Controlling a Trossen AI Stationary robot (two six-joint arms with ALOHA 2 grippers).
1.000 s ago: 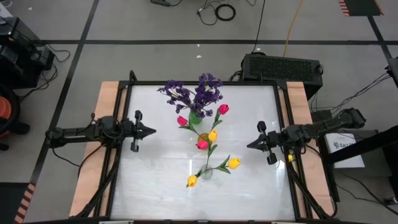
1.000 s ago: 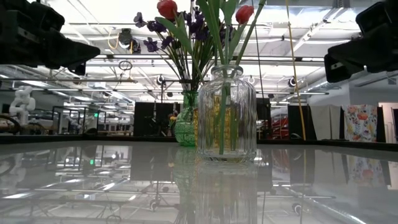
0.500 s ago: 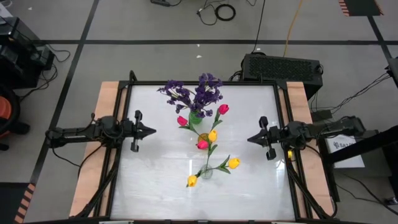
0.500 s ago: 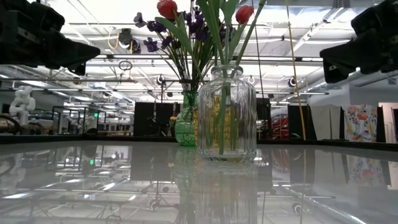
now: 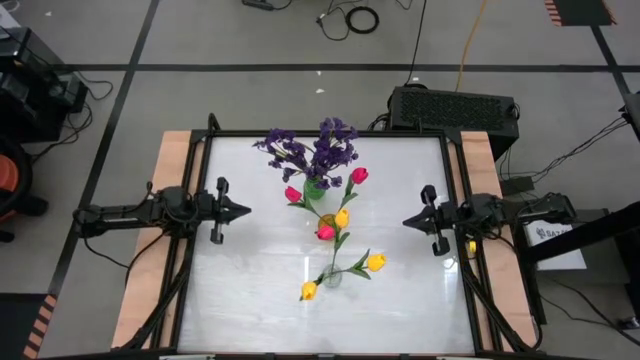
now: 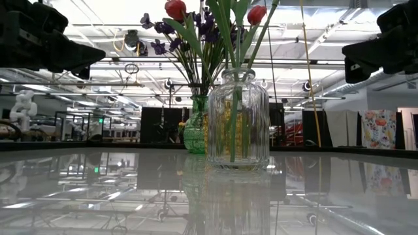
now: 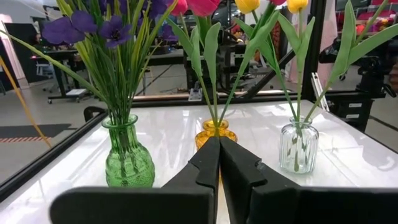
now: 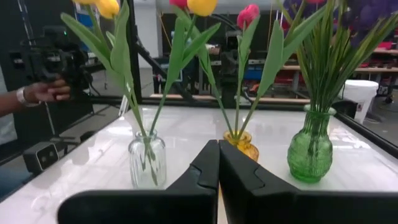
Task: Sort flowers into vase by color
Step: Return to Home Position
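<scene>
In the middle of the table [image 5: 240,300], the flowers [image 5: 318,152] stand in three vases [image 7: 129,163], one color each. The left claw [image 5: 243,211] and right claw [image 5: 408,222] are at the sides, both closed.

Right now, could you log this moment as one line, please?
left gripper shut, left side; right gripper shut, right side; purple sprigs in green vase; yellow tulips in clear vase

Table top [image 5: 250,290]: white, glossy, mirror-like reflections.
Side boards [image 5: 178,160]: pale wood, matt.
Green vase [image 7: 129,163]: ribbed glass, shiny.
Transparent vase [image 6: 237,121]: clear ribbed glass, glossy.
Amber vase [image 7: 216,132]: tinted glass, glossy.
Tulip leaves [image 8: 118,46]: smooth, faint sheen.
Left gripper [image 7: 219,140]: black, matt, plastic-looking.
Right gripper [image 8: 218,144]: black, matt, plastic-looking.
</scene>
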